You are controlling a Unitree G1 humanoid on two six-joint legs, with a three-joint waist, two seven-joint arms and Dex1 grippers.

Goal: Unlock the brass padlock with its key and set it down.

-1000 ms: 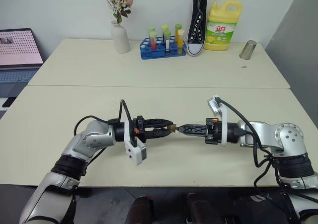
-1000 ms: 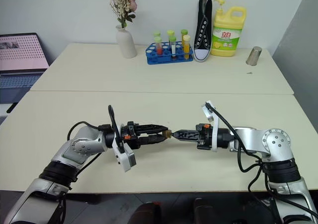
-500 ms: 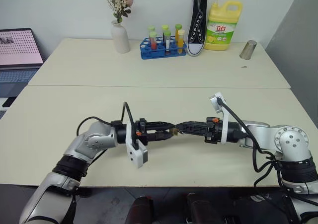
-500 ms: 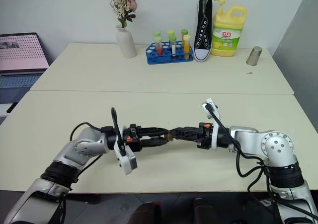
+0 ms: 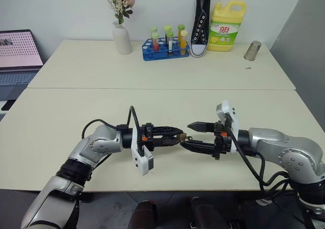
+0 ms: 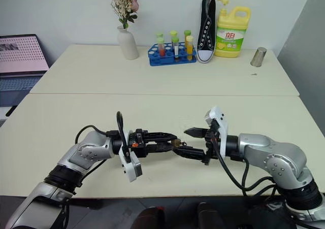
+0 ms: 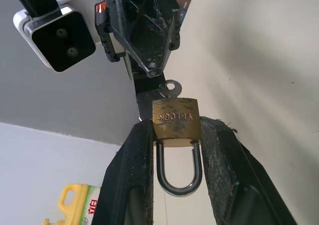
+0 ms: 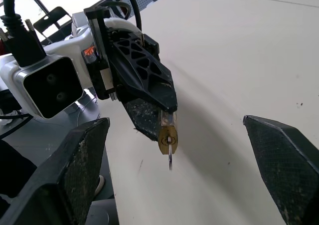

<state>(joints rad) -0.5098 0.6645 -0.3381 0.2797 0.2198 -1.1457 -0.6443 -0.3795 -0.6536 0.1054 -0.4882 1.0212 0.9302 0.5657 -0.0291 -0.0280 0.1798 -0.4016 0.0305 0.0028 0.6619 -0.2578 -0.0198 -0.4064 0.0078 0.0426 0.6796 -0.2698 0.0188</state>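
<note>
1. Fingers of the left gripper [image 7: 172, 150] pinch the brass padlock [image 7: 175, 119] by its body, one pad on each side. The shackle sits between them and looks seated in the body.
2. Fingers of my right gripper [image 5: 191, 135] stand spread wide, holding nothing; one lies above the padlock's level and one below, just beside it.
3. I see the key [image 7: 170, 90] sticking out of the padlock's keyway, on the face turned toward the right gripper. Padlock and key hang above the near table [image 5: 61, 117], between the two grippers.
4. Step in hand, by my judgement: the key is inserted and released, but the lock does not appear open. Next move calls for the right gripper to close squarely on the small key bow and turn it, while the left grip keeps the body from twisting.
5. Risk: the bow is thin and a skewed pinch could slip off.
6. Containers, placed from the padlock: well beyond it on the far table, a blue rack [image 5: 165, 50] holds coloured-capped tubes; a white vase [image 5: 122, 39] holds dried flowers; a yellow detergent bottle [image 5: 227, 27] and a metal cup [image 5: 252, 51] stand further right. Cup contents cannot be told.
</note>
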